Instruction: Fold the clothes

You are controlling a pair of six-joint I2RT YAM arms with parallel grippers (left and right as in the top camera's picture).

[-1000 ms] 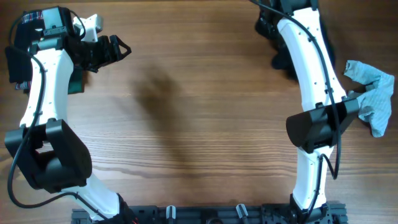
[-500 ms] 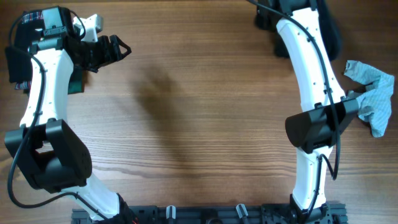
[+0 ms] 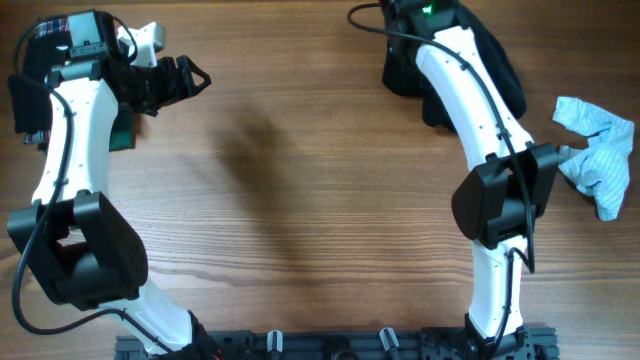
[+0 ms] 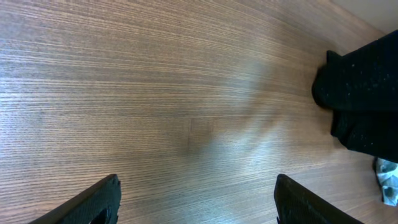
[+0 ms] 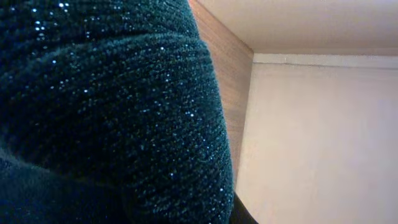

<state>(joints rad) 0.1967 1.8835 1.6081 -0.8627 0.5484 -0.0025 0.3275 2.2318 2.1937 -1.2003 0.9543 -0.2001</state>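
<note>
A black sparkly knit garment (image 3: 495,55) hangs bunched at the far right of the table and fills the left half of the right wrist view (image 5: 106,106). My right gripper (image 3: 422,25) is shut on it at the top edge, its fingers hidden by the fabric. A crumpled light blue cloth (image 3: 598,150) lies at the right edge. My left gripper (image 3: 192,80) is open and empty at the far left, its fingers wide apart over bare wood (image 4: 196,202). The black garment (image 4: 364,93) and a bit of the blue cloth (image 4: 388,180) show in the left wrist view.
A pile of clothes sits at the far left behind the left arm, with a plaid piece (image 3: 45,30) and a dark green piece (image 3: 122,132). A pale wall (image 5: 311,137) stands just past the table's far edge.
My right gripper has swung left along the far edge, dragging the black garment with it. The left arm and the blue cloth have not moved.
</note>
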